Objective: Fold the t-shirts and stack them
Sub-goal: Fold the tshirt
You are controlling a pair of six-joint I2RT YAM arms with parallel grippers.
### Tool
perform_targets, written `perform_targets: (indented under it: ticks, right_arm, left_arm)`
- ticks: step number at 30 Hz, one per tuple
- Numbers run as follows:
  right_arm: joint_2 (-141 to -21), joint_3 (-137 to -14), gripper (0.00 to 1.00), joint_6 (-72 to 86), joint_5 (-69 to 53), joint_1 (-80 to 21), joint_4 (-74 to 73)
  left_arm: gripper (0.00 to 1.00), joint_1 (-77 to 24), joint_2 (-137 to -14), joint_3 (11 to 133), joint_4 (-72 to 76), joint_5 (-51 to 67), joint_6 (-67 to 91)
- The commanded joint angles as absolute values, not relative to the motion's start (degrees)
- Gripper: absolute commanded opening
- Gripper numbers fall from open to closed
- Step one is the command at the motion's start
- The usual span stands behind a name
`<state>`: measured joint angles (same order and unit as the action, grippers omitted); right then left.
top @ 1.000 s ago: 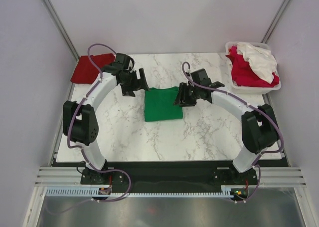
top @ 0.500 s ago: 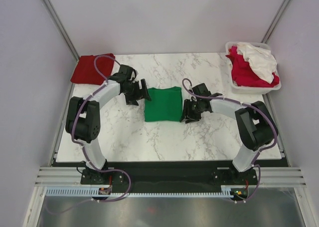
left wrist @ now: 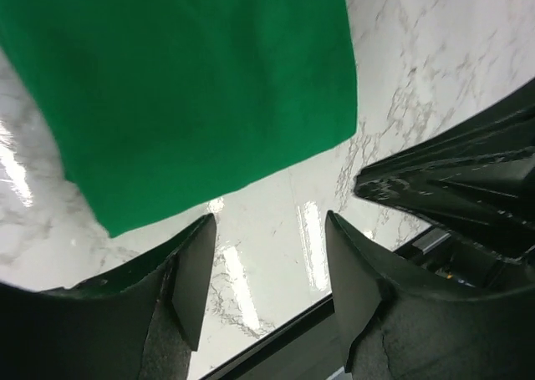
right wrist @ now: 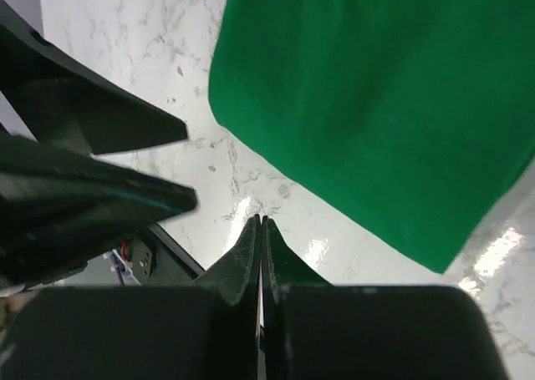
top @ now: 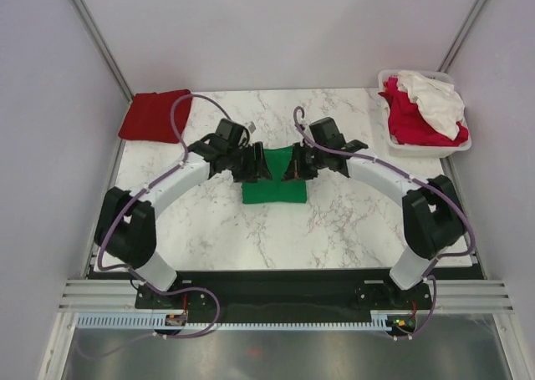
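Green t-shirt (top: 274,192) flat, outside left jaws (parted) and right jaws (closed).

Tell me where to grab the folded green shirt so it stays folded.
Take the green shirt by its two side edges, left pincer from the left, right pincer from the right: it lies flat and folded, so a single grip would likely let it sag open.

Top view, high over the near edge, looks down on the whole worktop (top: 334,221). Left wrist view sits close behind the left gripper (left wrist: 267,221), right wrist view close behind the right gripper (right wrist: 261,221), both facing down. All three share the green shirt (top: 274,192).
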<state>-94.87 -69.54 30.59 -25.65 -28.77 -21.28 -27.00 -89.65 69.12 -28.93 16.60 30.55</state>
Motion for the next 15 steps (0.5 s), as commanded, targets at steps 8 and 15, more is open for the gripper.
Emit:
perform_targets:
  ticks: [8, 15]
  right_arm:
    - [-109.16, -64.53, 0.00, 28.22, -29.36, -25.15, -16.61]
    - [-107.58, -57.66, 0.00, 25.93, -30.15, -20.57, -13.80]
  left_arm:
    - [0.57, -30.41, -103.96, 64.87, -21.09, 16.26, 35.16]
    - [0.57, -30.06, -102.92, 58.37, -20.74, 12.13, 33.40]
